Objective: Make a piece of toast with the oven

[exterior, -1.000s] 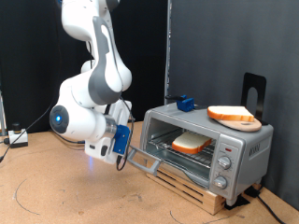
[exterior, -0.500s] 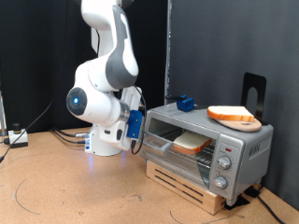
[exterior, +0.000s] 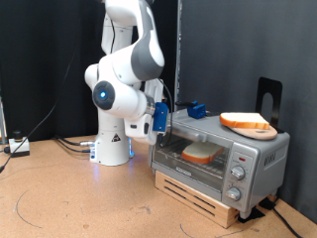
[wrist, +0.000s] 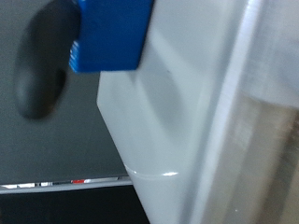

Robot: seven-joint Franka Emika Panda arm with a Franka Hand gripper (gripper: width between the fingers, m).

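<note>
The piece of toast (exterior: 199, 153) is lying on the rack inside the oven (exterior: 220, 154) on the desk (exterior: 69, 198), behind a door now looking closed, while the gripper (exterior: 161, 116) is hovering at the oven's upper corner, its grip state impossible to tell.

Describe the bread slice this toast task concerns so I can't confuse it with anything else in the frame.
Find the silver oven on the wooden pallet at the exterior view's right. Behind its glass door, the piece of toast lies on the rack, pale-faced with a brown crust. The orange-brown piece sits on the oven's roof instead.
</note>
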